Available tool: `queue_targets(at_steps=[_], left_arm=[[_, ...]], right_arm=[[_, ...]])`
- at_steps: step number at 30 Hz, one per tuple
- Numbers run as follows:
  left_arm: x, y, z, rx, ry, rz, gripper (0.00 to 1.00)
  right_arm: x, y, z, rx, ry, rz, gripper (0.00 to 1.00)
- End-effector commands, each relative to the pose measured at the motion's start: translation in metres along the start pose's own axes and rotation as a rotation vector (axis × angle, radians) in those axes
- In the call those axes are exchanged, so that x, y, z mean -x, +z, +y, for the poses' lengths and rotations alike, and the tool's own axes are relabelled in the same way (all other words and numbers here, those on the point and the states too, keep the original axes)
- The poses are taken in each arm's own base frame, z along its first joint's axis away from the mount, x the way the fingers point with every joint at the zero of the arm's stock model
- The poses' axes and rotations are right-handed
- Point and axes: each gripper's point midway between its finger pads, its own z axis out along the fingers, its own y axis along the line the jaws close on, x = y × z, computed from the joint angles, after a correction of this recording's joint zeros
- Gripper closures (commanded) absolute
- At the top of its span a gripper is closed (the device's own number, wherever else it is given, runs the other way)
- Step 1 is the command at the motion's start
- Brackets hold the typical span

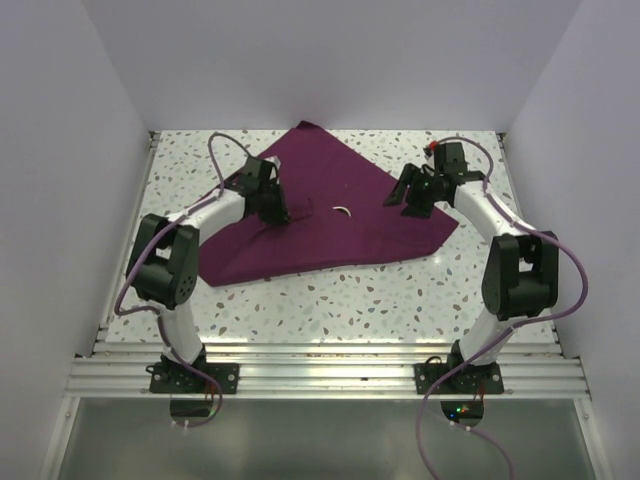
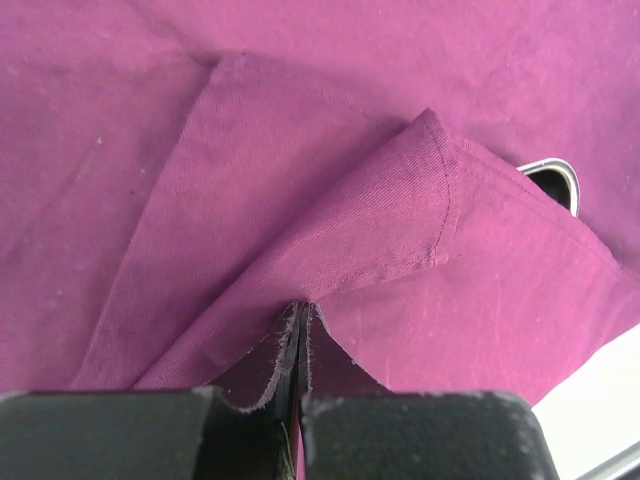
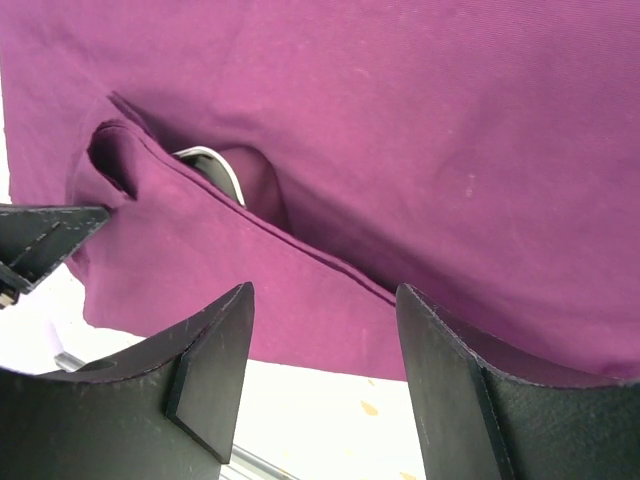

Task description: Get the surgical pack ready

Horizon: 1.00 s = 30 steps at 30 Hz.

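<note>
The surgical pack's dark purple cloth [image 1: 330, 205] lies partly folded on the speckled table. My left gripper [image 1: 276, 210] is shut on a raised fold of the cloth near its left middle; in the left wrist view the jaws [image 2: 300, 312] pinch the cloth [image 2: 330, 220] edge. The rim of a metal dish peeks out from under a fold; it also shows in the left wrist view [image 2: 553, 176] and the right wrist view [image 3: 212, 165]. My right gripper [image 1: 408, 203] is open and empty over the cloth's right part, its fingers [image 3: 325, 295] just short of the cloth [image 3: 400, 130] edge. Gauze is hidden.
The speckled table [image 1: 330, 300] is walled by white panels at the back and sides. An aluminium rail [image 1: 320, 375] runs along the near edge by the arm bases. A black part [image 3: 45, 235] juts in at the left of the right wrist view.
</note>
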Motion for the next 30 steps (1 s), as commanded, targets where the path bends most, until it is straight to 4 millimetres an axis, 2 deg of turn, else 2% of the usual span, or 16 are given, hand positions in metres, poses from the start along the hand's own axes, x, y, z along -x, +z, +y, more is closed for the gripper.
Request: queue_targets(at_steps=[1, 6, 9, 12, 15, 17, 18, 19, 20, 21, 22, 23, 24, 25, 27, 30], left_arm=[[0.024, -0.005, 0.000, 0.014, 0.029, -0.066, 1.00], [0.054, 0.009, 0.023, 0.063, -0.006, -0.072, 1.00], [0.081, 0.003, 0.036, 0.080, -0.052, -0.110, 1.00], [0.114, -0.021, 0.034, 0.050, -0.069, -0.196, 0.99], [0.130, -0.050, 0.022, 0.042, -0.044, -0.243, 0.89], [0.121, -0.056, 0.023, 0.033, -0.067, -0.241, 0.82], [0.120, -0.070, 0.018, 0.009, -0.073, -0.260, 0.77], [0.104, -0.066, 0.027, 0.017, -0.089, -0.243, 0.75], [0.104, -0.085, 0.020, -0.021, -0.101, -0.275, 0.73], [0.097, -0.089, 0.016, -0.053, -0.097, -0.280, 0.71], [0.082, -0.084, 0.018, -0.087, -0.092, -0.280, 0.73], [0.076, -0.098, 0.005, -0.151, -0.093, -0.288, 0.75], [0.068, -0.098, 0.003, -0.169, -0.094, -0.277, 0.78], [0.056, -0.094, 0.002, -0.183, -0.094, -0.254, 0.83], [0.033, -0.084, -0.019, -0.255, -0.070, -0.170, 0.94], [0.009, -0.062, -0.036, -0.265, -0.049, -0.082, 1.00]], right_arm=[[0.009, -0.014, 0.005, 0.019, -0.037, -0.055, 0.37], [0.008, -0.014, 0.004, 0.019, -0.033, -0.050, 0.37], [0.005, -0.014, 0.004, 0.027, -0.027, -0.045, 0.37], [0.001, -0.013, 0.000, 0.018, -0.031, -0.035, 0.37], [-0.001, -0.013, -0.003, 0.003, -0.032, -0.035, 0.37], [0.000, -0.012, -0.010, -0.032, -0.023, -0.045, 0.37], [0.003, -0.011, -0.017, -0.058, -0.025, -0.055, 0.36], [0.005, -0.010, -0.019, -0.064, -0.025, -0.057, 0.36], [0.005, -0.009, -0.021, -0.068, -0.024, -0.054, 0.35], [0.005, -0.008, -0.021, -0.064, -0.038, -0.046, 0.35], [0.007, -0.009, -0.018, -0.054, -0.045, -0.052, 0.35], [0.005, -0.009, -0.015, -0.035, -0.048, -0.047, 0.35], [0.002, -0.010, -0.010, -0.013, -0.050, -0.038, 0.35], [0.002, -0.010, -0.009, -0.006, -0.053, -0.037, 0.35], [0.002, -0.011, -0.010, -0.012, -0.060, -0.034, 0.35], [0.004, -0.012, -0.009, -0.009, -0.064, -0.030, 0.35]])
